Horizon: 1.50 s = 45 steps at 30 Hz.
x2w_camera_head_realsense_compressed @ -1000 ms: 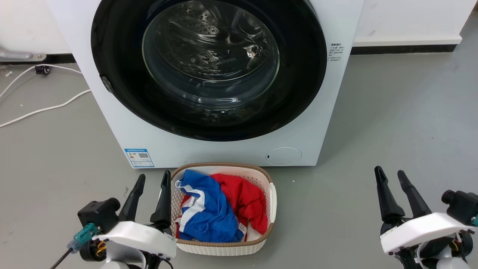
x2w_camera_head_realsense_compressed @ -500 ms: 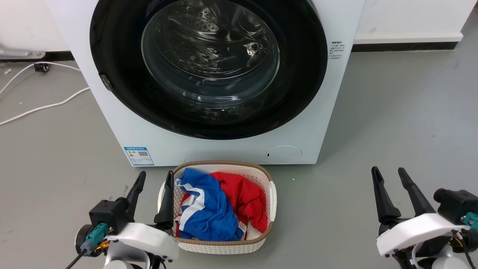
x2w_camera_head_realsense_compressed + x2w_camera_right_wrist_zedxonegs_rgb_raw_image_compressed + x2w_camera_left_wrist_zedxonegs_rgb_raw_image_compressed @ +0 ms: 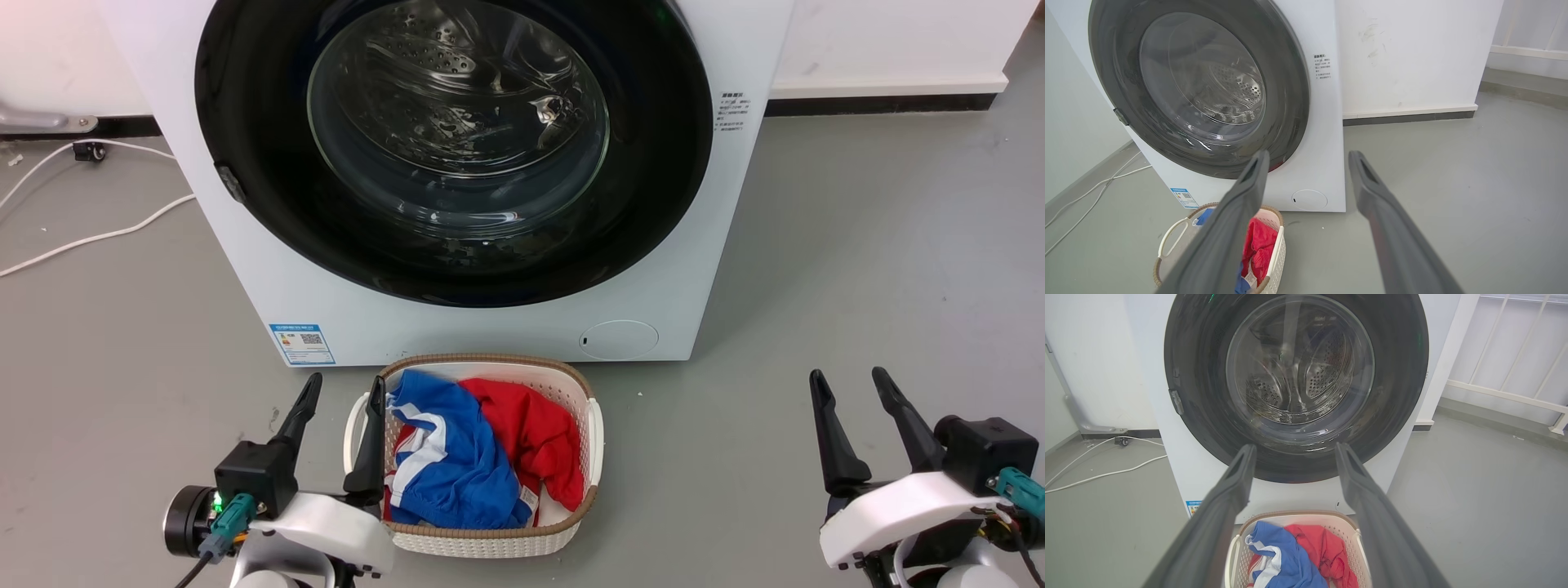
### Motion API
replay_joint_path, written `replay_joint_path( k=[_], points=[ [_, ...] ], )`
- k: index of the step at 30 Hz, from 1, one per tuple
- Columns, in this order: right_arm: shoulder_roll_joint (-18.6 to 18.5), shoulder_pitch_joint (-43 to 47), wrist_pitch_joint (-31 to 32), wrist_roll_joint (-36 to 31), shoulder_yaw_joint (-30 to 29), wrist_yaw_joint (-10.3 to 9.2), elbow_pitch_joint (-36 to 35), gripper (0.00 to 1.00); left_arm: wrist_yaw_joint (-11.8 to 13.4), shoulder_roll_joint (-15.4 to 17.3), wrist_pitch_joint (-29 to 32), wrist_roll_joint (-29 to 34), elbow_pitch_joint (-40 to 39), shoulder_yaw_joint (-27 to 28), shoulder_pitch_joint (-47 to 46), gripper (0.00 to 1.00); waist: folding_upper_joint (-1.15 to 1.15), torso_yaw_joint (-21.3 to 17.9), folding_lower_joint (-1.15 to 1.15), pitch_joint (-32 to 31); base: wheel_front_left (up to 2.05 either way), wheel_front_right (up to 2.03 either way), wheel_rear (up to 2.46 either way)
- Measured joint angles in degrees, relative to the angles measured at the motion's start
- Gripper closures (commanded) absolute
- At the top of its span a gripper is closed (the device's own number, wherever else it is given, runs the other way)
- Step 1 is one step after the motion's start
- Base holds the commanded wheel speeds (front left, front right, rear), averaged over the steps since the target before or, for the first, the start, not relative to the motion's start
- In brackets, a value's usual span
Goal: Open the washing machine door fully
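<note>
The washing machine door (image 3: 653,163) is a big glossy black ring with a bulging glass centre, lying flat and shut against the white machine (image 3: 261,269). It also faces me in the left wrist view as the door (image 3: 1196,375) and at an angle in the right wrist view as the door (image 3: 1286,81). A small latch tab (image 3: 231,183) sits on its left rim. My left gripper (image 3: 341,387) hangs low at the lower left, open and empty, well short of the door. My right gripper (image 3: 849,381) is open and empty at the lower right, over bare floor.
A white woven basket (image 3: 490,543) holding blue and red clothes stands on the floor right before the machine, below and beyond my left gripper. White cables (image 3: 90,238) trail on the floor at the left. A small round white flap (image 3: 619,340) sits low on the machine.
The left wrist has rolled and shifted slightly right toward the basket, its fingers staying just as wide open. The right gripper barely shifted. The door has not moved.
</note>
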Motion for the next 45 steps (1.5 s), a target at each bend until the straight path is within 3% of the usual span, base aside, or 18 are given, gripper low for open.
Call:
replay_joint_path(
  k=[28,43,44,45],
  points=[
    [0.86,0.1,-2.45,-9.1,-0.02,0.08,-0.1,0.0,-2.1,-1.76,-2.87,8.31,1.59,1.82,0.05,0.0,0.0,0.14,0.0,-0.23,0.0,0.0,0.0],
    [0.98,-0.01,-2.88,-8.57,-0.32,0.08,0.54,0.0,-3.48,-2.74,-3.01,8.25,2.68,3.32,0.1,0.0,0.0,0.37,0.0,0.16,0.0,0.0,0.0],
    [1.01,-0.02,-2.86,-8.23,-0.47,0.09,0.63,0.25,-3.5,-2.78,-3.01,8.25,2.7,3.43,0.1,0.0,0.0,0.37,0.0,0.18,0.0,0.0,0.0],
    [1.03,-0.02,-2.75,-7.37,-0.7,0.09,0.75,1.0,-3.52,-2.85,-3.01,8.25,2.76,3.56,0.1,0.0,0.0,0.37,0.0,0.2,0.0,0.0,0.0]
  ],
)
